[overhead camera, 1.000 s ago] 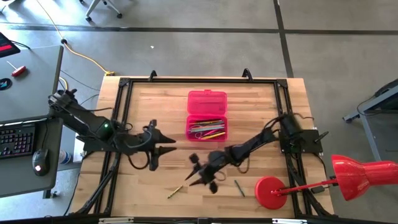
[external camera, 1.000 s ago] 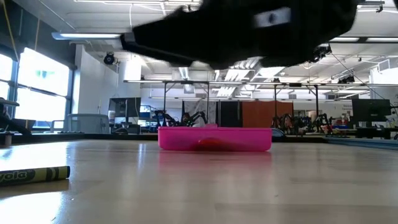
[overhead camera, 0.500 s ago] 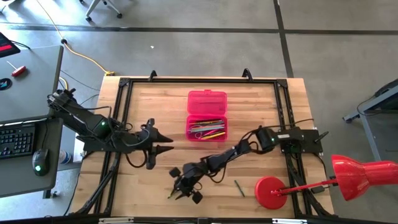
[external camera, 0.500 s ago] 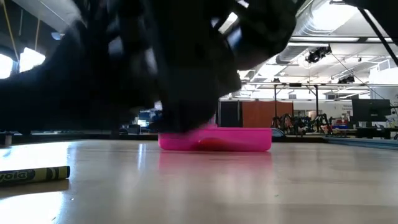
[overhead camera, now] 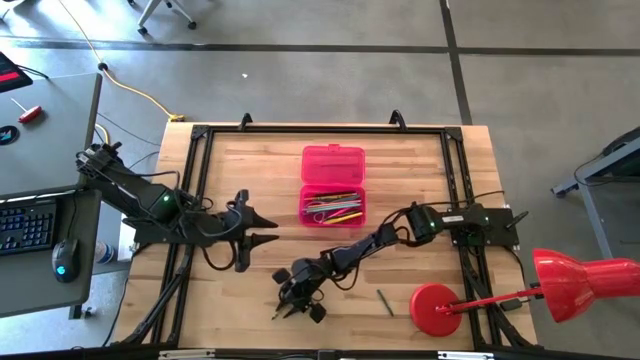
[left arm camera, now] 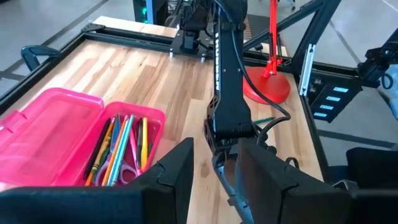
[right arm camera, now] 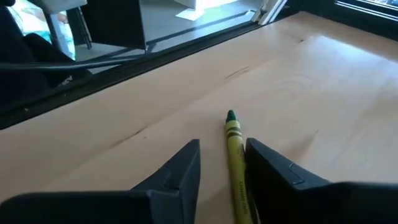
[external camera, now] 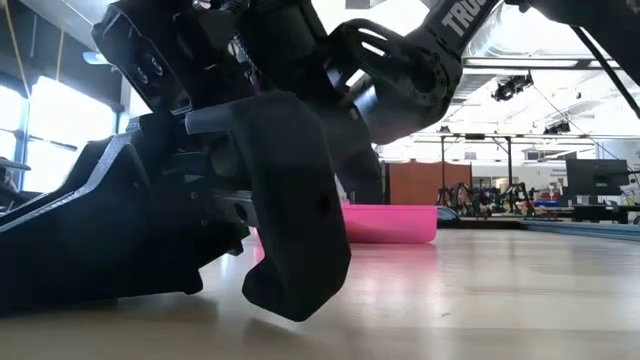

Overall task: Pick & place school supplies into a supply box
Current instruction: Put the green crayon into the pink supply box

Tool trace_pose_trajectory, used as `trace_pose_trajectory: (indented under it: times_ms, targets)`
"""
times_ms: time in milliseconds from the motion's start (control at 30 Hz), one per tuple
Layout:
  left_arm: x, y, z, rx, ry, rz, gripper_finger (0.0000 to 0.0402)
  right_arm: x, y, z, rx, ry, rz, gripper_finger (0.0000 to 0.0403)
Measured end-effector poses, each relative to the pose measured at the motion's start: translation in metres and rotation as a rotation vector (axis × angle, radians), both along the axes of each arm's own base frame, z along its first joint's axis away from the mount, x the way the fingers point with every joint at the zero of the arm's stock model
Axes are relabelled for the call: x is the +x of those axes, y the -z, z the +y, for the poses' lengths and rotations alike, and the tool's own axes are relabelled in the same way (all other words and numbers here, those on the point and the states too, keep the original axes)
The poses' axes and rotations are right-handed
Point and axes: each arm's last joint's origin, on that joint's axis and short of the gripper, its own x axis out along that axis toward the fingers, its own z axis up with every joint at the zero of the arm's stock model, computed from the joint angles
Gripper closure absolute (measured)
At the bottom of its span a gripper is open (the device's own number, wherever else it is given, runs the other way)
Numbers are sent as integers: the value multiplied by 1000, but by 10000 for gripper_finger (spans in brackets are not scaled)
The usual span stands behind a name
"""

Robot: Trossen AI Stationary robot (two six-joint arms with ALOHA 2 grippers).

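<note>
Two right gripper [right arm camera: 221, 163] fingers sit low on the counter [overhead camera: 240, 170], spread apart around a yellow-green crayon [right arm camera: 235, 149], not clamped. Left gripper [overhead camera: 272, 228] hovers open beside the pink box [overhead camera: 333, 186], well apart from the crayon.

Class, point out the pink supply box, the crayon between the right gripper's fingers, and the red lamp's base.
pink supply box [overhead camera: 333, 160], high view, open lid.
crayon [right arm camera: 234, 146], right wrist view, yellow-green wrapper.
red lamp's base [overhead camera: 432, 309], high view, round disc.
</note>
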Motion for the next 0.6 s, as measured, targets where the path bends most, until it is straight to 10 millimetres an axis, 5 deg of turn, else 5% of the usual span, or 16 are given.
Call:
trace_pose_trajectory:
  times_ms: [267, 367, 600]
  targets:
    - [-1, 3, 1, 14, -3, 27, 245, 2, 2, -10, -16, -37, -14, 388]
    - [-1, 3, 1, 10, -5, 27, 245, 3, -4, -15, 22, -40, 24, 385]
    - [-1, 3, 1, 9, -5, 27, 245, -7, -54, -21, -86, -56, 65, 395]
